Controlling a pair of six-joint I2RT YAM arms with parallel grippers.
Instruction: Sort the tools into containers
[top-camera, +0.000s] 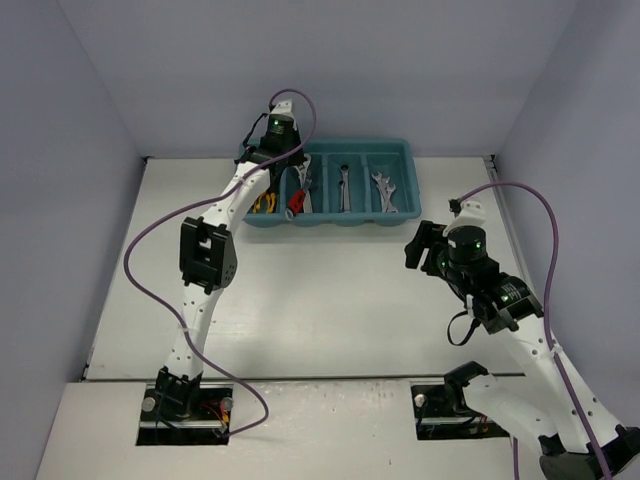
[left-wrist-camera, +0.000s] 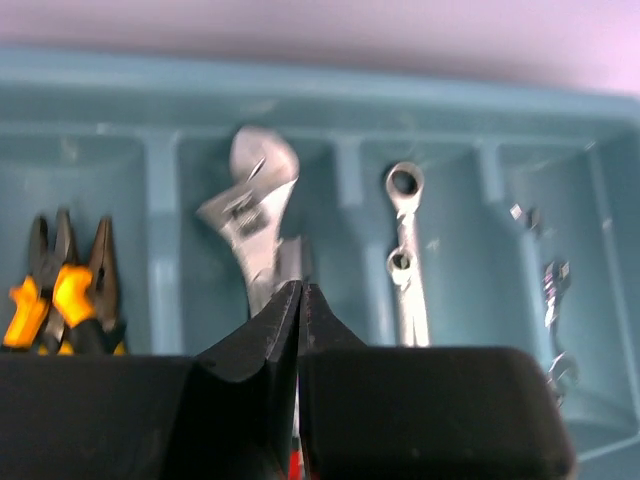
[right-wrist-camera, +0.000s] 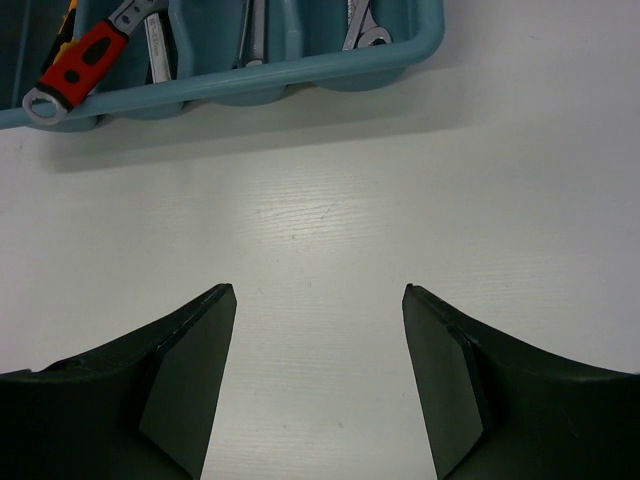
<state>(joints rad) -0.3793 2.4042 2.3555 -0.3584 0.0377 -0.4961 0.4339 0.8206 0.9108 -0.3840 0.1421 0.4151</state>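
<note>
The teal tray (top-camera: 408, 150) stands at the back of the table with four compartments. Yellow-handled pliers (left-wrist-camera: 65, 295) lie in the leftmost one. The red-handled adjustable wrench (left-wrist-camera: 250, 220) lies in the second, its red handle (right-wrist-camera: 85, 55) resting over the near rim. A silver spanner (left-wrist-camera: 405, 260) lies in the third, and more spanners (left-wrist-camera: 555, 290) in the fourth. My left gripper (left-wrist-camera: 300, 287) is shut just above the wrench's shaft, and red shows through the thin gap between its fingers. My right gripper (right-wrist-camera: 320, 300) is open and empty over bare table, in front of the tray.
The tray's near wall (right-wrist-camera: 300, 70) lies ahead of my right gripper. Grey walls close in the table on the left, back and right. The left arm (top-camera: 205, 255) reaches across the table's left half to the tray.
</note>
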